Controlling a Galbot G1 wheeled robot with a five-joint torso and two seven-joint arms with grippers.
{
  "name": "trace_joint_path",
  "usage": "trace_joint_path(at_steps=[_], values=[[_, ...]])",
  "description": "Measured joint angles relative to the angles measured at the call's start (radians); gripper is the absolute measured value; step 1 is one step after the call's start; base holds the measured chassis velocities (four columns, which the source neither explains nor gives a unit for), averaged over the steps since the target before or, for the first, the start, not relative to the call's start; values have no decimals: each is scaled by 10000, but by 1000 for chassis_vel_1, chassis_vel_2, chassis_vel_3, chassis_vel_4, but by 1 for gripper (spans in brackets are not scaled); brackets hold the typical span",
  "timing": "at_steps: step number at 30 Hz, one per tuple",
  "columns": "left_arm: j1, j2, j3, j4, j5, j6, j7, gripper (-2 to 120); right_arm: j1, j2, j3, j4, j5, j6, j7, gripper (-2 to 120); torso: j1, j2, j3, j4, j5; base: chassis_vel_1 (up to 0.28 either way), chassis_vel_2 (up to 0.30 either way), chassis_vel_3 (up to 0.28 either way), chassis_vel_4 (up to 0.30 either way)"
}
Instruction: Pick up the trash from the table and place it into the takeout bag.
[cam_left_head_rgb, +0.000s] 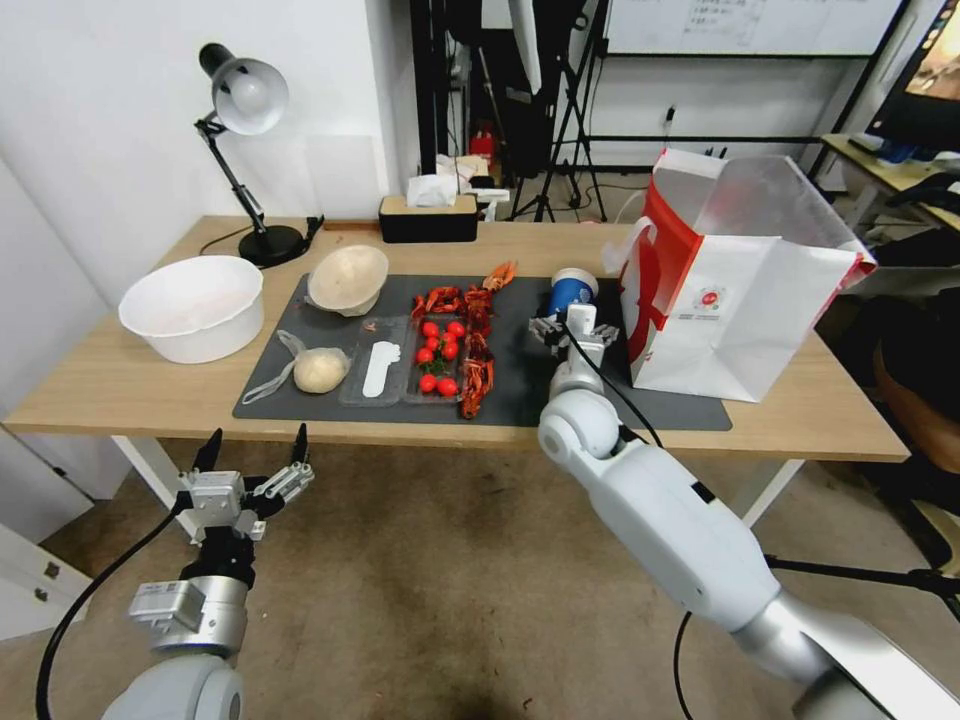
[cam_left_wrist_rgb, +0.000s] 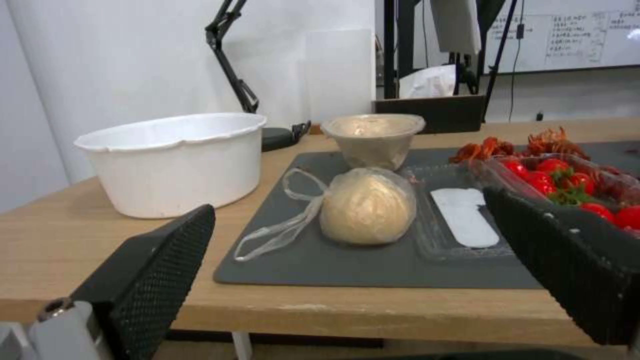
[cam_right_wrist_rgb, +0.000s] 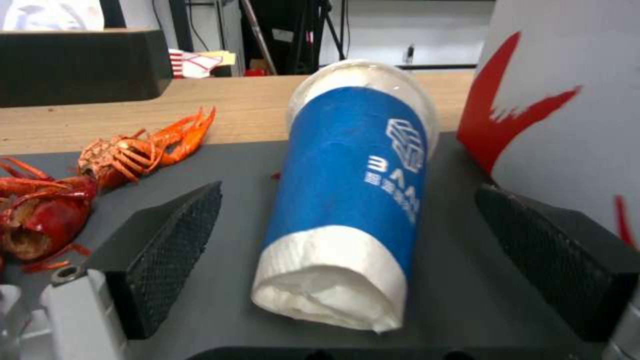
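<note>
Right gripper (cam_left_head_rgb: 568, 327) sat low over the dark grey mat (cam_left_head_rgb: 520, 385), pads spread, blue paper cup (cam_right_wrist_rgb: 350, 190) lying between them with a gap on each side. Takeout bag (cam_left_head_rgb: 740, 290) stood just beside the outer pad; crayfish shells (cam_left_head_rgb: 478, 350) lay near the inner side. Bag mouth was open upward, unobstructed. Left gripper (cam_left_head_rgb: 255, 452) hung off the table (cam_left_head_rgb: 110, 385) edge, pads apart, clear space around it.

Right gripper (cam_left_head_rgb: 568, 326) reaches forward, jaws spread; left gripper (cam_left_head_rgb: 252, 452) hangs low, jaws apart.
</note>
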Motion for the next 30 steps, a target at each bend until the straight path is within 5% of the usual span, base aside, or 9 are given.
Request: trace_joint_path(at_steps=[17,20,24,30], values=[[-51,67,-16,62,-12,-70,-8,100,521,439,-164,-808,494,-309,133,84,0,0,0,0,0,0,0,0,0],[-51,79,-15,66,-13,-72,-8,100,554,482,-169,-897,548,-468,219,68,0,0,0,1,1,0,0,0,0],[-48,92,-16,71,-14,-75,-8,100,574,510,-168,-958,622,-559,265,66,-1,0,0,-1,0,0,0,0,0],[-39,95,-2,105,-15,-100,-9,100,675,639,-155,-1156,729,-669,324,45,-2,0,0,0,0,0,0,0,0]])
